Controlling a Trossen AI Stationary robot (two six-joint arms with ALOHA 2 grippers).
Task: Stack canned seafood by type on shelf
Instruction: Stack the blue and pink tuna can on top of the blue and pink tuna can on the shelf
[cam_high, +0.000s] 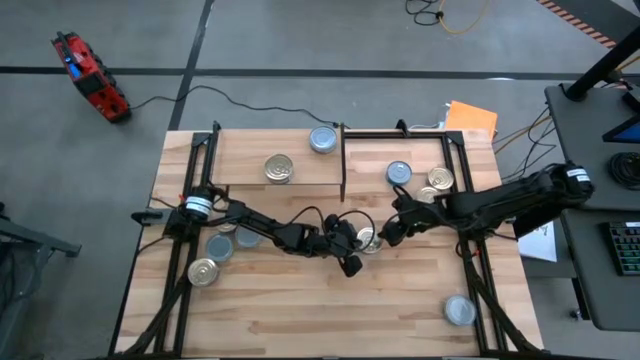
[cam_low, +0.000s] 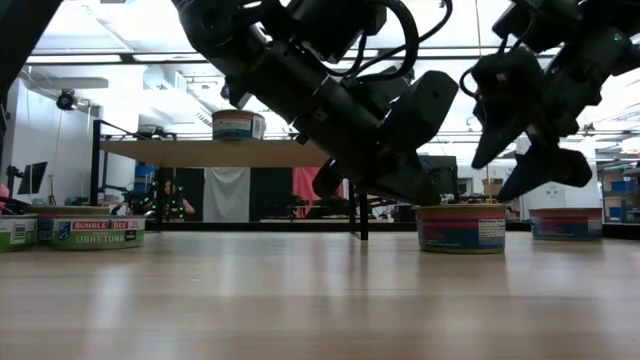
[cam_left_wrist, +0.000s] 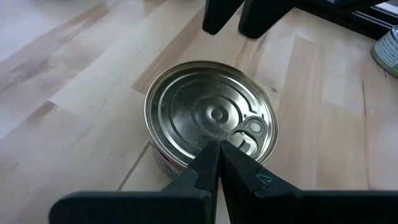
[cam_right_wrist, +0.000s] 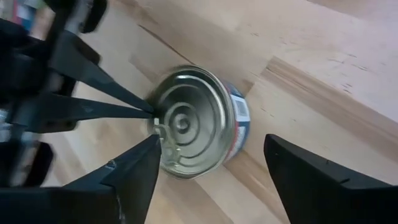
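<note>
The left arm's pinched-together fingers (cam_left_wrist: 219, 163) touch the round golden-lidded tin (cam_left_wrist: 211, 118) at the bench's centre. The right arm's wide fingers (cam_right_wrist: 211, 163) approach it from three o'clock; closing off-centre could knock it sideways.

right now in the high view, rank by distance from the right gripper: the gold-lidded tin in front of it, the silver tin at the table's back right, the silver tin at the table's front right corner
1. Gold-lidded round tin, just in front of the open right gripper, mid-table.
2. Silver-lidded tin at the table's back right, behind the gripper.
3. Silver-lidded tin at the table's front right corner, farthest.
</note>
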